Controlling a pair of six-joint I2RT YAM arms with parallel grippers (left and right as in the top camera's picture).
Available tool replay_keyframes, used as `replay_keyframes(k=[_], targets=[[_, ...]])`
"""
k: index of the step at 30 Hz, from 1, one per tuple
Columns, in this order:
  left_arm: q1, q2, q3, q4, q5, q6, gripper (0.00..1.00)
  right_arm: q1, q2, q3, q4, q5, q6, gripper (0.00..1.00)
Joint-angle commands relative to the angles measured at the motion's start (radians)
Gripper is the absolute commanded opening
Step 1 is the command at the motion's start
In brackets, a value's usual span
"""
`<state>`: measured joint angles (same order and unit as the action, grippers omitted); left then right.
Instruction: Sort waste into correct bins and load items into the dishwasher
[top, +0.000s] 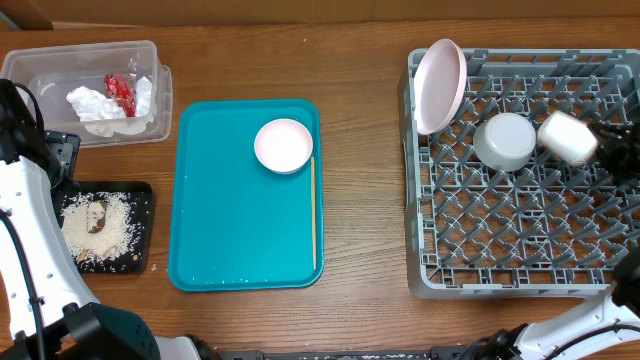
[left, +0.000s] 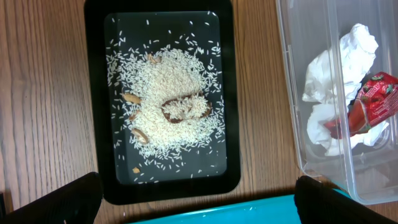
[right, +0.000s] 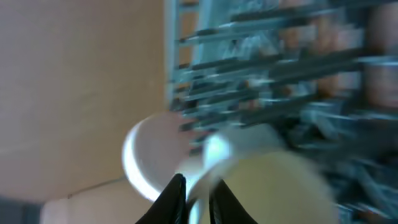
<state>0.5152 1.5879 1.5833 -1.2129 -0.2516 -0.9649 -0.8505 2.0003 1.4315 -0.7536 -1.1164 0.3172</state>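
On the right side of the brown wooden table (top: 370, 200), the large square grey plastic dish rack (top: 510, 283) holds two pale dishes. A large flat pink-white plate (top: 440, 85) stands on edge in its far left corner, a round pale bowl (top: 504, 140) sits among the pegs just beside it, and a small white cup (top: 566, 135) is held next to the bowl, toward the rack's right side. The right gripper (right: 198, 186) holds that cup; its wrist view is badly blurred, showing the two dark fingers close together with a pale edge between them. At the table's middle lies a large teal rectangular serving tray (top: 230, 220), carrying one small round white dish (top: 284, 145) near its far right corner and a thin wooden stick (top: 313, 212) along its right edge. To the left, a clear plastic rectangular tub (top: 40, 70) contains crumpled white paper napkins (top: 95, 105) and a small shiny red wrapper (top: 120, 92). Just nearer the robot, a shallow black rectangular tray (top: 143, 225) holds whitish rice-like crumbs (top: 105, 235) with a small brown scrap (top: 99, 215) on top. The left gripper (left: 196, 193) hovers above this black tray, jaws spread wide and grasping nothing.
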Motion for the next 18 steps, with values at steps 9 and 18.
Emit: replay_keyframes(k=[9,18], targets=[[0.002,0.002,0.002,-0.002,-0.017,0.016,1.0,-0.058,0.012,0.018,0.019,0.13,-0.006,0.15],[0.002,0.002,0.002,-0.002,-0.018,0.016,1.0,-0.09,-0.029,0.112,-0.079,0.135,-0.004,0.16]])
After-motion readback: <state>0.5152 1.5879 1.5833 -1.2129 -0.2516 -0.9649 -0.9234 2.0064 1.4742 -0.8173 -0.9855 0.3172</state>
